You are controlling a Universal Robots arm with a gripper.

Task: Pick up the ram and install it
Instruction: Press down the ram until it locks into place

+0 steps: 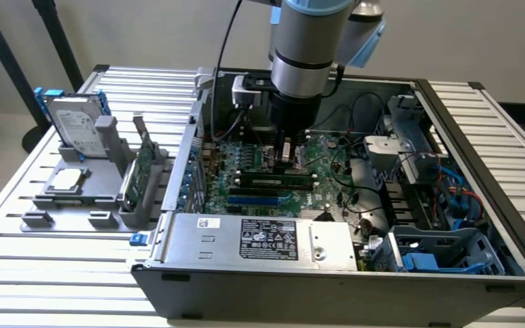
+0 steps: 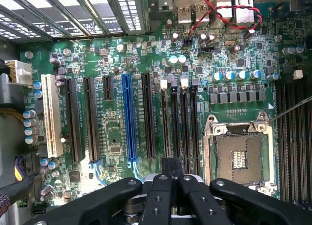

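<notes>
The ram [image 1: 272,182], a long dark stick with black chips, stands on edge in a memory slot on the green motherboard [image 1: 244,198] inside the open computer case. My gripper [image 1: 286,158] hangs straight down over the board, its tips just behind the ram's right half in the exterior view. In the wrist view the gripper [image 2: 170,167] is shut, its black fingers [image 2: 162,195] pressed together with nothing seen between them, over the row of memory slots [image 2: 179,122]. There I cannot tell the ram from the slots.
A grey fixture [image 1: 107,205] at the exterior view's left holds a silver hard drive [image 1: 73,128] and a green expansion card [image 1: 133,179]. The power supply [image 1: 262,239] fills the case's front. Drive cages and cables [image 1: 426,184] crowd its right. The CPU socket [image 2: 239,154] lies beside the slots.
</notes>
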